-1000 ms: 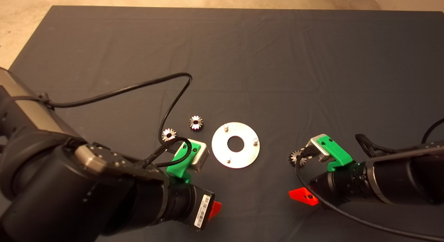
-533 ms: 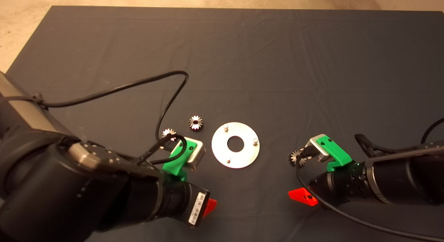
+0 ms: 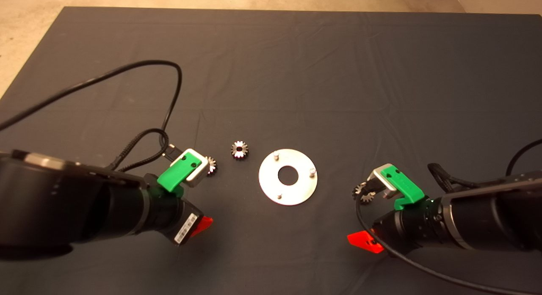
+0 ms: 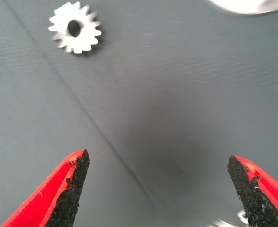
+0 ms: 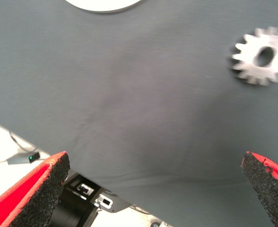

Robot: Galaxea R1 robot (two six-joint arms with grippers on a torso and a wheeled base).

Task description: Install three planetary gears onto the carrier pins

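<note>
Steel gears (image 3: 239, 150) lay loose beside bare pins (image 3: 276, 154); the left gripper (image 4: 160, 189) had swung leftward, fingers apart, nothing mounted.

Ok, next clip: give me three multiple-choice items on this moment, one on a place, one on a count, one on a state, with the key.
1. Where does the round plate lie?
A. Between the two arms on the mat
B. At the mat's far edge
C. Held up by the right gripper

2. How many planetary gears already sit on the carrier pins?
A. None
B. One
C. Three

3. How do the left gripper's jaws stand?
A. Shut on a gear
B. Open, with only bare mat between them
C. Shut on the plate

Key: 1 A, the head view shows the plate flat on the mat midway between both arms. 2 A, all three pins stand bare and the gears lie on the mat. 3 B, the left wrist view shows the fingers wide apart, holding nothing.
</note>
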